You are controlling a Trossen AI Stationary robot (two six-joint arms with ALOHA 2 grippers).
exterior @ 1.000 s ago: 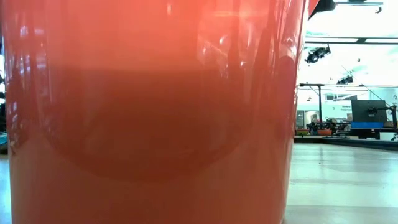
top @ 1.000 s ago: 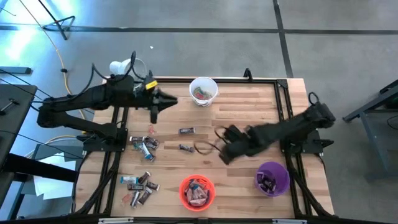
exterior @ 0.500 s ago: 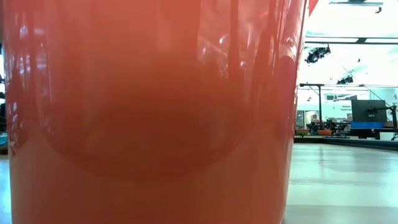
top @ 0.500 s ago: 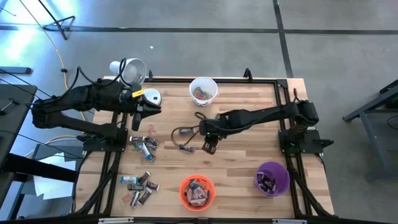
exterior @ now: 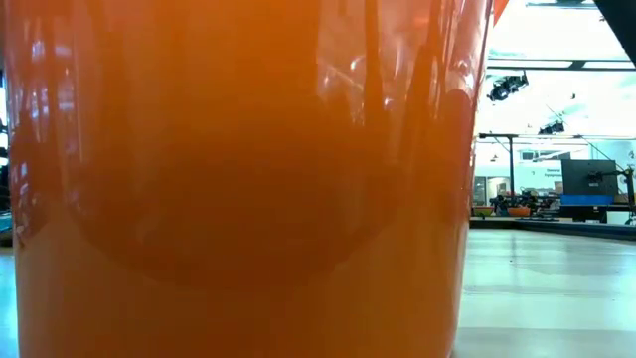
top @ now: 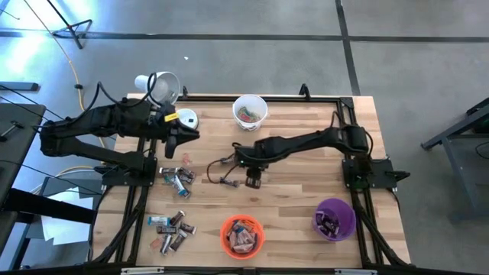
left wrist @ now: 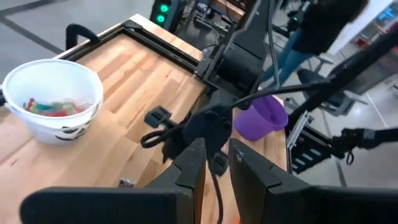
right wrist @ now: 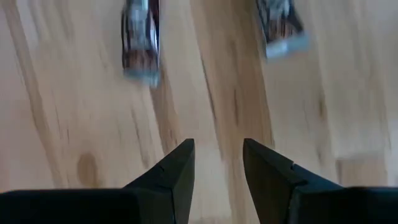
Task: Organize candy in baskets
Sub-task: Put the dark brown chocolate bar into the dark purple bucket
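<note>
Two dark-wrapped candy bars (right wrist: 142, 43) (right wrist: 280, 25) lie flat on the wood, just ahead of my right gripper (right wrist: 217, 165). That gripper is open, points steeply down over the table's middle (top: 251, 181) and has bare wood between its fingers. My left gripper (left wrist: 216, 168) hovers near the left edge (top: 183, 138), narrowly open and holding nothing. The white basket (top: 250, 111) holds coloured candy at the far edge. The orange basket (top: 242, 234) and the purple basket (top: 334, 218) stand near the front edge.
Loose candy lies in heaps at the left (top: 177, 178) and front left (top: 172, 225). A white lamp (top: 160, 85) stands at the far left corner. A black frame (top: 348, 122) rims the table. The orange basket's wall (exterior: 238, 179) fills the low view.
My right gripper has swung from near the purple basket toward the table's left, sunk toward the two bars in the middle and rolled at the wrist. My left gripper has drawn back from beside the white basket toward the left edge, then kept still.
</note>
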